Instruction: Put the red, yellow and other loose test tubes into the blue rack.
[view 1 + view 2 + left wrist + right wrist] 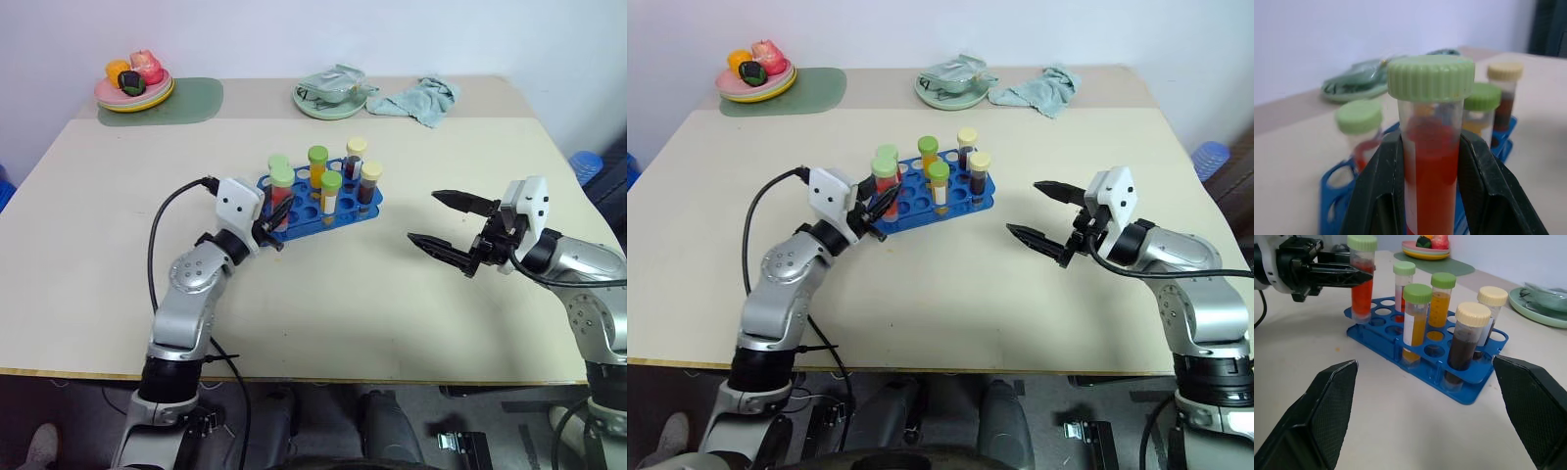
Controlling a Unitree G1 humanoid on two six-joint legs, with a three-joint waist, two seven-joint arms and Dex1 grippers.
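Note:
The blue rack [306,212] stands mid-table with several capped tubes upright in it: one of yellow liquid with a green cap [1417,323], an orange one [1442,301], two dark brown ones with cream caps [1466,340], and a red one [1403,284]. My left gripper [272,220] is shut on a red tube with a pale green cap [1430,161], upright at the rack's left end. The tube's lower end [1359,316] is at a corner hole; whether it is seated I cannot tell. My right gripper [423,216] hovers open and empty to the right of the rack.
A plate of toy fruit [134,88] on a green mat [186,103] sits at the back left. At the back centre are a pale green dish [328,98] and a teal cloth [419,100]. A blue stool [586,163] stands beyond the table's right edge.

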